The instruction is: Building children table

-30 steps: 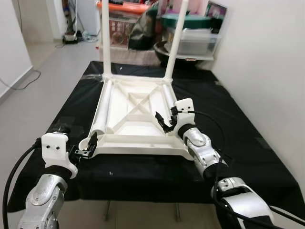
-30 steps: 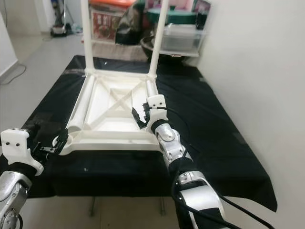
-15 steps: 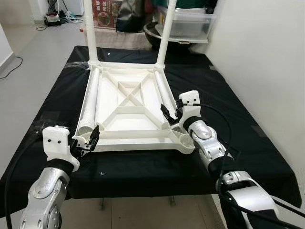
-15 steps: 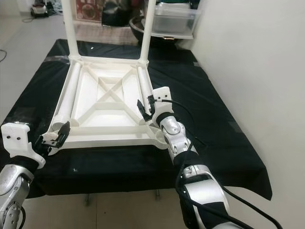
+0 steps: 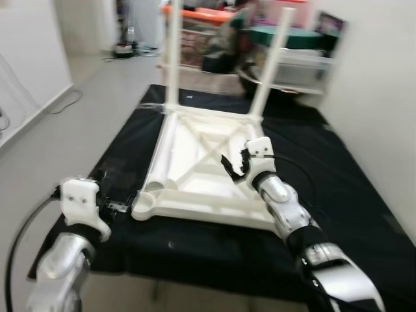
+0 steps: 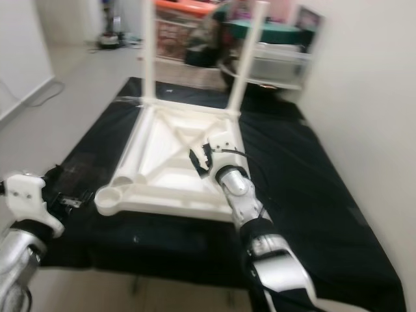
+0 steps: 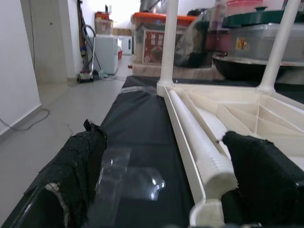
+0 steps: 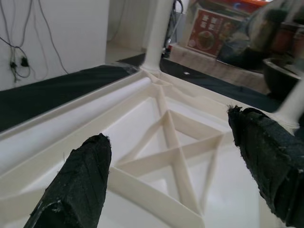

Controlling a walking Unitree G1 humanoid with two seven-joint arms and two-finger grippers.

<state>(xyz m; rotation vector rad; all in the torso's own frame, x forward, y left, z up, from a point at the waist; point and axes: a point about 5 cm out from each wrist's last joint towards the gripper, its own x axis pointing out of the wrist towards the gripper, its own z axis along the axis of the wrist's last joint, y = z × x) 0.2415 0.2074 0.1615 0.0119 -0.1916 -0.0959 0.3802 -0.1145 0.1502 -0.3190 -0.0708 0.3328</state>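
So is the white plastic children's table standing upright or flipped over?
Flipped over: the white plastic table lies top-down on the black cloth, ribbed underside up, two legs pointing upward.

Even, bright indoor light; both head views are smeared by motion blur, worst toward the far shelves and edges. Wrist views are sharper (near black fingers (image 7: 78, 166) out of focus). A clear tape patch (image 7: 128, 183) on the tabletop (image 5: 364, 214) shows glare.
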